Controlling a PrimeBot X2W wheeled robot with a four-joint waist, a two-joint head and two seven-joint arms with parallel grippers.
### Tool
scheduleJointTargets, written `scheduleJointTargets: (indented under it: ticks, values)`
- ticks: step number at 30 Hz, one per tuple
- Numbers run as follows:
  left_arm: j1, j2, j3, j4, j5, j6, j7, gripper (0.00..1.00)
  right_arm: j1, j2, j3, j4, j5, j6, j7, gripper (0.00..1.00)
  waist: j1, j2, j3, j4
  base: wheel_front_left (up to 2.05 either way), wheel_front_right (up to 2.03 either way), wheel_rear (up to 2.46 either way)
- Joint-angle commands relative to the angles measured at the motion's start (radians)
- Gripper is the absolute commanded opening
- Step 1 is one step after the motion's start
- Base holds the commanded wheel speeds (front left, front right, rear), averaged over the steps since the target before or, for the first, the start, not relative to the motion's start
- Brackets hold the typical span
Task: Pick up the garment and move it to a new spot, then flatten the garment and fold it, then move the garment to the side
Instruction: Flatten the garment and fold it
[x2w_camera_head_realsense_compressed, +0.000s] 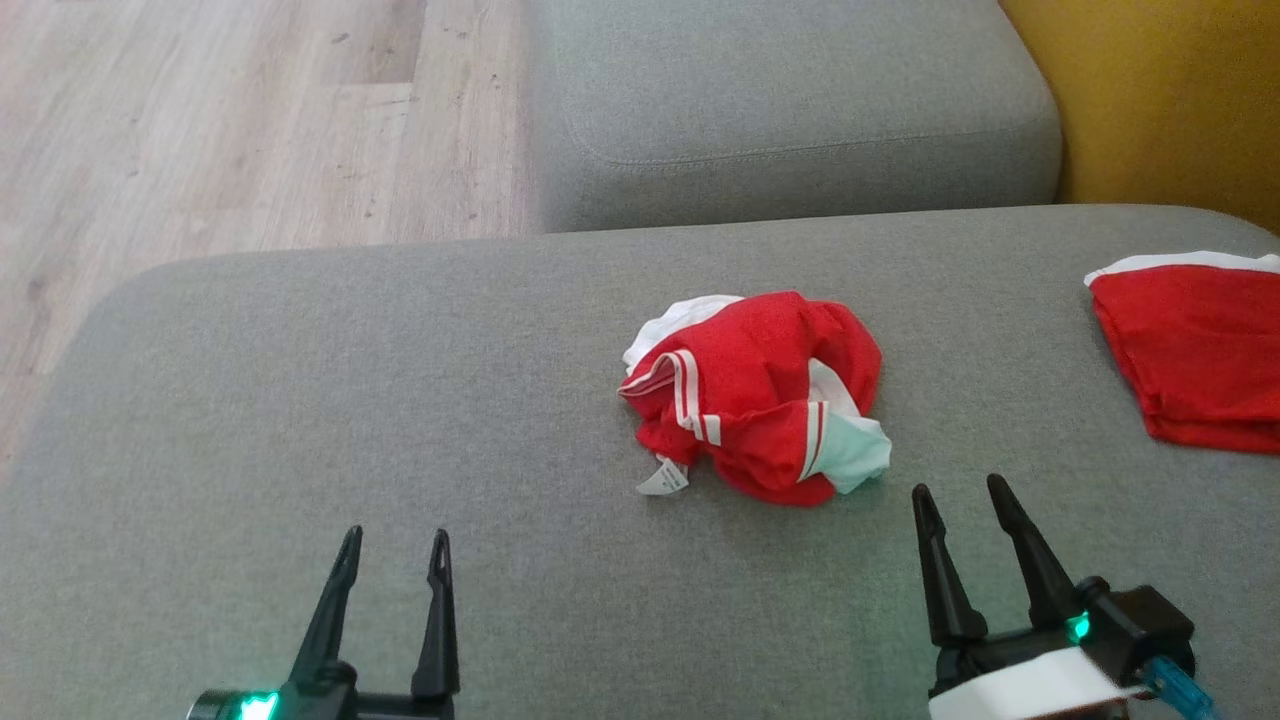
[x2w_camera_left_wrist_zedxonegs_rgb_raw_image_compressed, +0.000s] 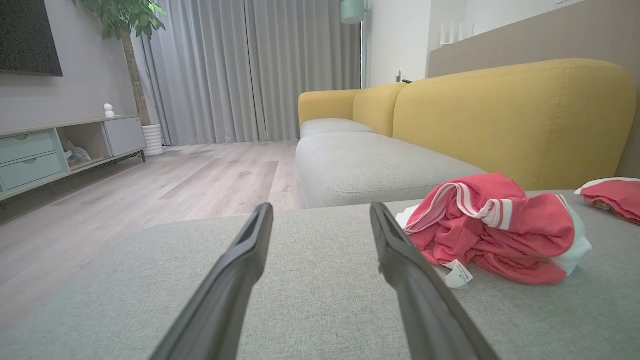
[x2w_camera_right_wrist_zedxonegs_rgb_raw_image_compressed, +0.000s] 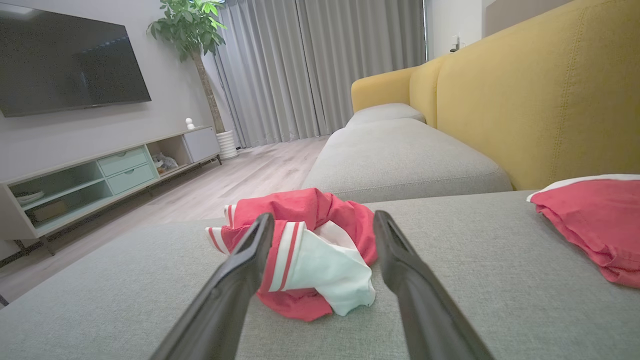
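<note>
The garment (x2w_camera_head_realsense_compressed: 760, 392) is a crumpled red piece with white stripes and a white tag, lying in a heap on the grey sofa seat (x2w_camera_head_realsense_compressed: 400, 400). My right gripper (x2w_camera_head_realsense_compressed: 960, 505) stands open just short of it, to its near right, fingers pointing at the heap; in the right wrist view the garment (x2w_camera_right_wrist_zedxonegs_rgb_raw_image_compressed: 310, 250) lies right beyond the two fingertips. My left gripper (x2w_camera_head_realsense_compressed: 395, 545) is open over bare cushion, well to the left of the heap. In the left wrist view the garment (x2w_camera_left_wrist_zedxonegs_rgb_raw_image_compressed: 492, 230) lies off to the right of the fingers.
A second red garment with a white edge (x2w_camera_head_realsense_compressed: 1195, 350) lies flat at the seat's right end. A further grey cushion (x2w_camera_head_realsense_compressed: 790, 110) lies beyond, with the yellow backrest (x2w_camera_head_realsense_compressed: 1160, 90) on the right. Wooden floor (x2w_camera_head_realsense_compressed: 200, 120) drops off at the left.
</note>
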Motion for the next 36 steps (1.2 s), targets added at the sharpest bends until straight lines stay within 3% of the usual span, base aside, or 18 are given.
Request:
scheduleJointTargets:
  ticks: [1, 36]
  values:
    - [-0.030, -0.010, 0.041, -0.038, 0.010, -0.003, -0.005, 1.00, -0.018, -0.009, 0.018, -0.035, -0.010, 0.007, -0.004, 1.00, 0.0001, 0.0000, 0.000, -0.002, 0.00, 0.00, 0.00]
    - [-0.036, -0.018, 0.063, -0.034, 0.007, -0.015, -0.005, 1.00, -0.023, 0.000, 0.000, -0.015, -0.036, 0.007, -0.004, 1.00, 0.0001, 0.0000, 0.018, -0.011, 0.00, 0.00, 0.00]
